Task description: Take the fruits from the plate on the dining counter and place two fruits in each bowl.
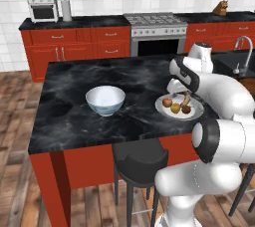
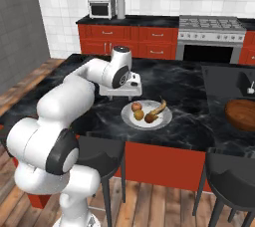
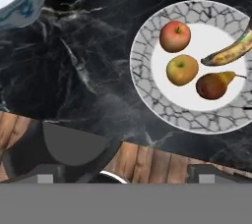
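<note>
Fingers (image 3: 45,179) stand spread wide and hold nothing; their two dark tips sit far apart at six o'clock in the hand view, over the counter's near edge. From the right base view the gripper (image 2: 119,91) hangs above the dining counter (image 1: 69,116), just beside the plate at its ten o'clock.

Step in hand, by judgement: the first pick. All four fruits lie on the plate (image 3: 147,90): red apple (image 3: 174,36), yellow-green apple (image 3: 182,70), brown pear (image 3: 212,85) and banana (image 3: 229,53). One bowl (image 1: 105,100) stands well apart from the plate, at nine o'clock of it in the left base view, and looks unfilled.

Next move calls for shifting the hand toward three o'clock in its own view, centring over one fruit, then descending with jaws open. The apples lie close together, so finger placement needs care.

Surface: glossy black marble, white-veined, on a red base. A dark stool (image 1: 139,164) stands at the near side. Room: red cabinets, steel range (image 1: 157,32), toaster oven (image 1: 43,7), wood floor.
</note>
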Motion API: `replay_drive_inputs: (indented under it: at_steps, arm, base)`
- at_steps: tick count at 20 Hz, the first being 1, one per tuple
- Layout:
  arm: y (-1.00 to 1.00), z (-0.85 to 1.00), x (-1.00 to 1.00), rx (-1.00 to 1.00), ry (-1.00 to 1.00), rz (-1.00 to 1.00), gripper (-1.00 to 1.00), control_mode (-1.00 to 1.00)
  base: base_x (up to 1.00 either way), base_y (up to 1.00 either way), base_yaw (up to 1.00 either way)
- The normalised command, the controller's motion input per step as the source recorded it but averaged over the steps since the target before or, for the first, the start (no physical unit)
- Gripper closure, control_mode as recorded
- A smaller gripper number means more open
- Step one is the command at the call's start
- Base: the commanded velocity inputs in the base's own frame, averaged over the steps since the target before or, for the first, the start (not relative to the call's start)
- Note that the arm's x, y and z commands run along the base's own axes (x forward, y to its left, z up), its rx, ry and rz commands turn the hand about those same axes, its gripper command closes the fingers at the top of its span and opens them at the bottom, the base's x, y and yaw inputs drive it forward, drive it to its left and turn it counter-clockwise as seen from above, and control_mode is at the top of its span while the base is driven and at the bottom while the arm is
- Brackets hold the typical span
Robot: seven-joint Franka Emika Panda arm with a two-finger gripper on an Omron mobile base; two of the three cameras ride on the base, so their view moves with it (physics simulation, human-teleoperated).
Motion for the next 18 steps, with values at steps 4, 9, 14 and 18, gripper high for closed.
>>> replay_drive_inputs:
  at_steps: [4, 9, 14, 18]
  arm:
    - [0.00, -0.45, 0.67, 0.00, 0.00, 0.00, -1.00, -1.00]
    - [0.00, -0.45, 0.63, -0.01, 0.00, 0.00, -1.00, -1.00]
    - [-0.11, -0.39, 0.58, -0.02, 0.04, 0.00, -1.00, -1.00]
    - [-0.15, -0.50, 0.48, 0.00, 0.07, 0.00, -1.00, -1.00]
  base:
    - [0.00, 0.00, 0.00]
    - [0.00, 0.00, 0.00]
    - [0.00, 0.00, 0.00]
    - [0.00, 0.00, 0.00]
